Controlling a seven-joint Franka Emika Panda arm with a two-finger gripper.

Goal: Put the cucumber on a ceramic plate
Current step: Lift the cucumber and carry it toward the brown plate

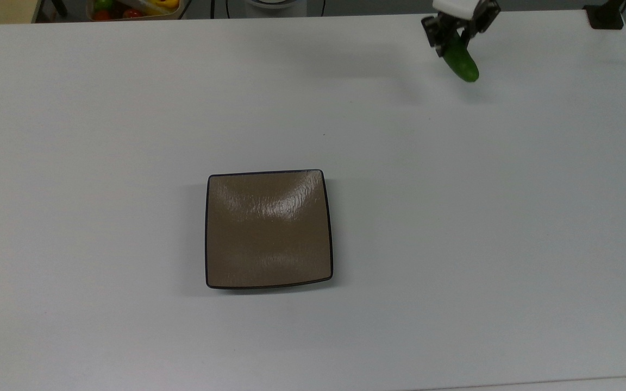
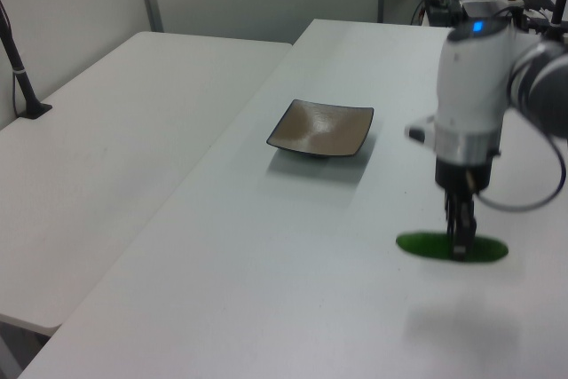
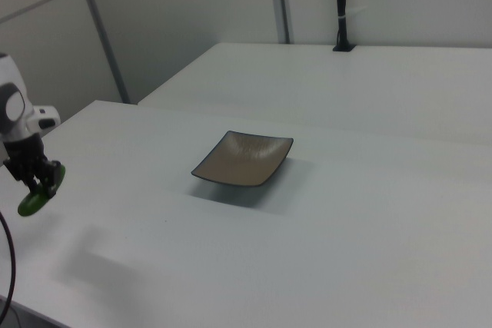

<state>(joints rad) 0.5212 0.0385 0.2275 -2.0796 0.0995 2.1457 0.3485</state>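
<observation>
The dark-green cucumber [image 1: 461,61] hangs above the white table at the top view's upper right, held level in my gripper [image 1: 452,37], which is shut on its middle. In the left view the cucumber [image 2: 426,245] floats clear of the table with its shadow below, the gripper [image 2: 460,250] clamped across it. The right view has the cucumber [image 3: 34,200] at its far left under the gripper [image 3: 40,183]. The square brown ceramic plate [image 1: 268,228] lies bare mid-table, well apart from the cucumber; it appears too as the plate [image 2: 321,127] and the plate [image 3: 244,159].
A bin of colourful fruit [image 1: 133,7] sits beyond the table's far edge at the top view's upper left. A black clamp [image 1: 605,16] stands on the upper right corner. A second white table [image 2: 115,122] adjoins at the left view's left.
</observation>
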